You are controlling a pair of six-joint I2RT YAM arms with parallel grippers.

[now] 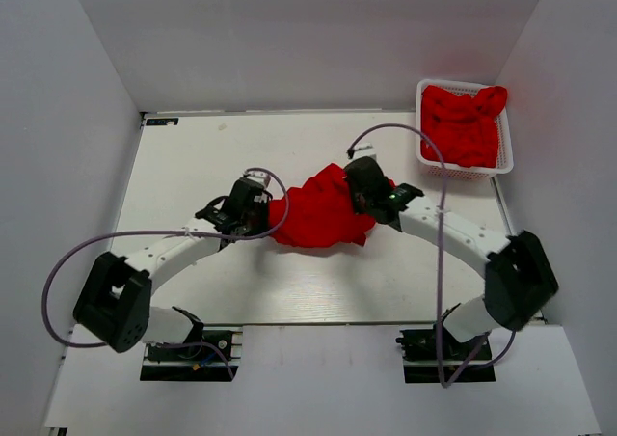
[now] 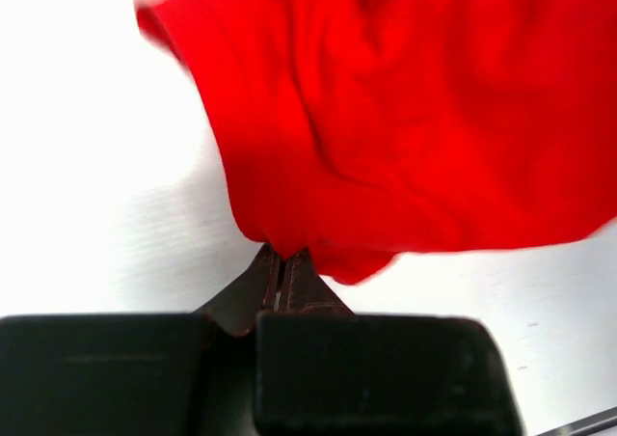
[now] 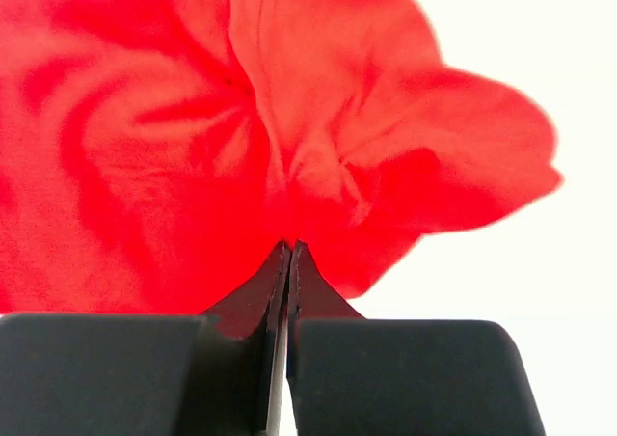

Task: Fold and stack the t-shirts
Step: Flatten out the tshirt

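A crumpled red t-shirt lies bunched in the middle of the white table, between my two arms. My left gripper is shut on its left edge; in the left wrist view the cloth hangs from the pinched fingertips. At the shirt's upper right side my right gripper is shut on a fold, and the right wrist view shows the fabric gathered into the closed tips. More red t-shirts fill the white basket.
The white lattice basket stands at the table's far right corner. White walls enclose the table on three sides. Purple cables loop from both arms over the table surface.
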